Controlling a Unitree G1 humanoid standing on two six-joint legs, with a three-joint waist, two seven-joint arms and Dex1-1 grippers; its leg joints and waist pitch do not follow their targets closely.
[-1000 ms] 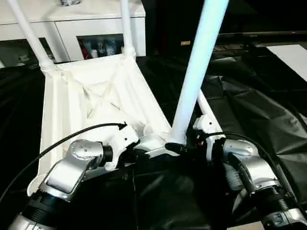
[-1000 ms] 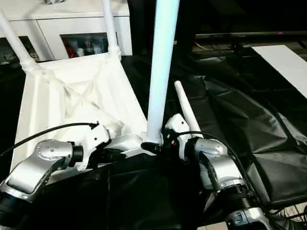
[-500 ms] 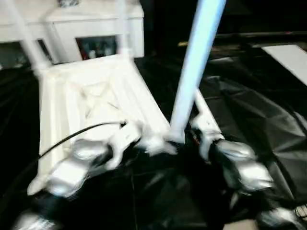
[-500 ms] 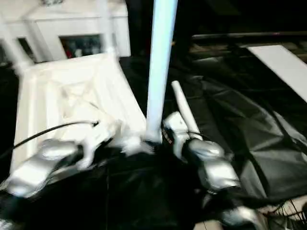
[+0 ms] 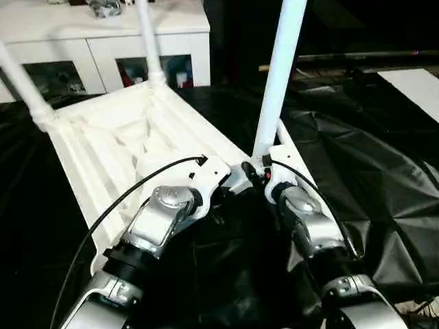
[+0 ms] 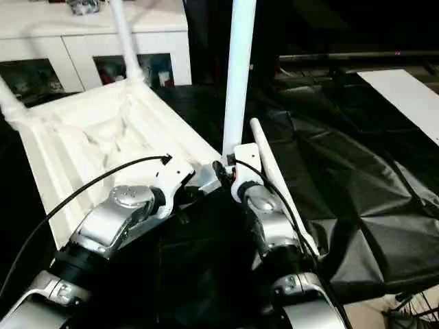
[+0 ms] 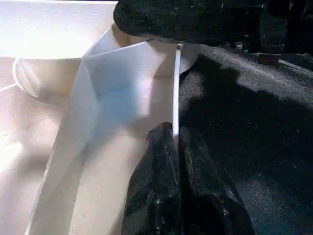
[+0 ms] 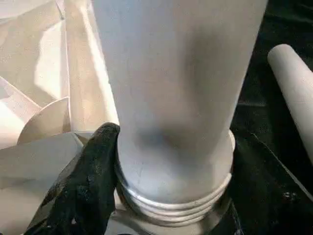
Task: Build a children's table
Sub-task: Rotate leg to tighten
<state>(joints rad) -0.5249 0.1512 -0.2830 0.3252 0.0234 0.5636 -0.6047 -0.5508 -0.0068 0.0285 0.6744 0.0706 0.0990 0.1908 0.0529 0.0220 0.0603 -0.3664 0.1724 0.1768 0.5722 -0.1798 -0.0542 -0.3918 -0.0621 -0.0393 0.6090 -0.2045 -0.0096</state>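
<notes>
The white tabletop (image 5: pixel 116 144) lies upside down on black cloth, ribbed side up. Two legs (image 5: pixel 149 41) (image 5: pixel 20 79) stand in its far corner sockets. A third leg (image 5: pixel 278 75) stands upright in the near right corner socket, with a few thread rings (image 8: pixel 171 205) showing above the socket. My right gripper (image 5: pixel 255 173) is shut around this leg's base, one black finger (image 8: pixel 93 166) pressed against it. My left gripper (image 7: pixel 174 134) is shut on the tabletop's thin near rim (image 7: pixel 176 88), just left of that corner. Another leg (image 6: pixel 271 164) lies loose on the cloth beside my right forearm.
A white cabinet (image 5: pixel 103 34) with glass doors stands right behind the tabletop. Crumpled black cloth (image 5: pixel 370 157) covers the ground to the right. A flat white panel (image 5: pixel 418 82) lies at the far right edge. Dark furniture stands behind the upright leg.
The tabletop has shifted and turned on the cloth, moved by my grippers. Both grippers keep their holds, the left on the rim and the right on the leg's base.
</notes>
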